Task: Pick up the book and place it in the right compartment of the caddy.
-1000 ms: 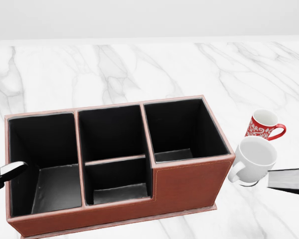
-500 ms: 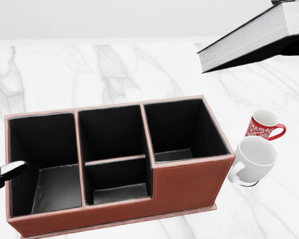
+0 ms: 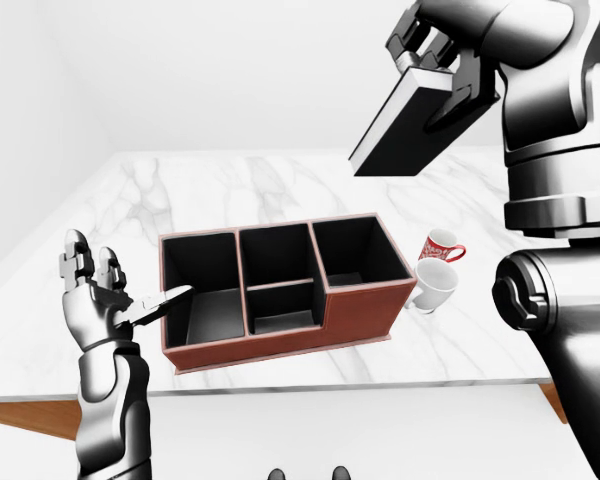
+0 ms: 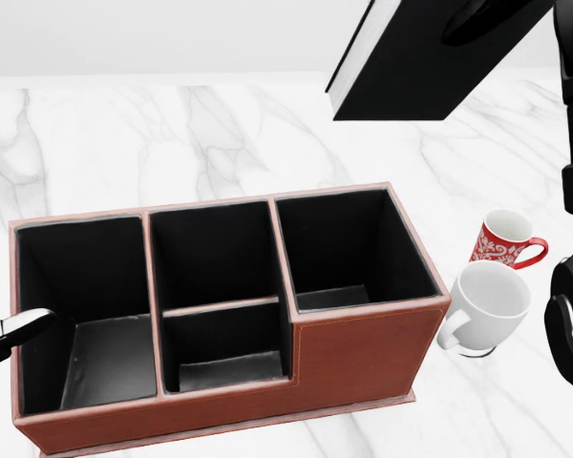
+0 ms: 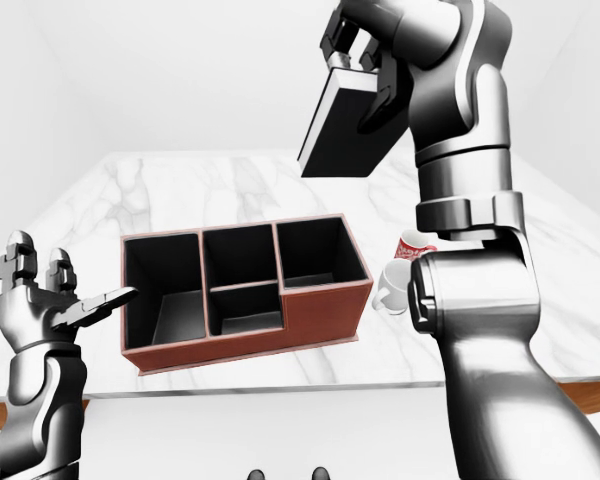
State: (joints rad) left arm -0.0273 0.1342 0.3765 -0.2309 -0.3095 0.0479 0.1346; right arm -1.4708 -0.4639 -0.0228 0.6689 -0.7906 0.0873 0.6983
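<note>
the right hand [image 3: 442,62] grips the black book [image 3: 405,125] by its upper end, holding it tilted high above the caddy [image 4: 363,348], roughly over the right compartment [image 4: 349,250]. the left hand [image 3: 105,295] hangs open beside the caddy's left wall. the risk, i think: a tilted book could catch the rim or divider, or swing down onto the white mug [image 4: 487,307] and red mug [image 4: 504,239] just beside the caddy.

- White marble table [image 4: 172,134]: fills most of the head view.
- Brown caddy [image 4: 363,353]: rests on it, centre to lower left.
- White mug [image 4: 487,305]: just right of the caddy.
- Red patterned mug [image 4: 504,239]: directly above the white mug.
</note>
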